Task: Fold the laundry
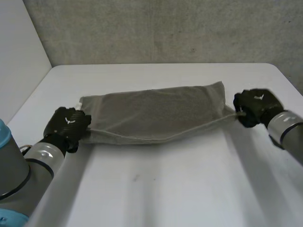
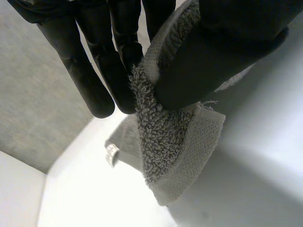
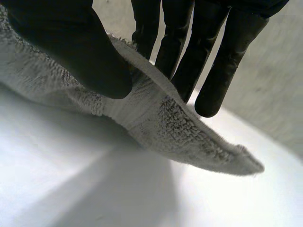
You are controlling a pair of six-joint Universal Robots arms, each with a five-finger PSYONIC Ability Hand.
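Head view: one grey towel (image 1: 156, 113) lies across the middle of the white tabletop (image 1: 165, 194), a wide soft rectangle, near edge drawn into a shallow line between two black robot hands. The left robot hand (image 1: 67, 124) is at the towel's near left corner, the right robot hand (image 1: 253, 107) at its right corner. Behind the tabletop is a rough grey wall (image 1: 165, 28).

Left wrist view: the left robot hand is closed on the towel corner, thumb (image 2: 213, 52) pressing the cloth against the fingers (image 2: 118, 61). Terry loops are coarse and nubby; the hem is a flatter woven band, folded over at the corner. One small pale tag (image 2: 111, 154) sits at the towel's edge beyond the pinch.

Right wrist view: the right robot hand is also clamped on the cloth, thumb (image 3: 75, 47) on top, straight fingers (image 3: 222, 61) behind it. The corner tapers to a point – raised off the tabletop. Same looped pile, with a smooth hem strip under the thumb.
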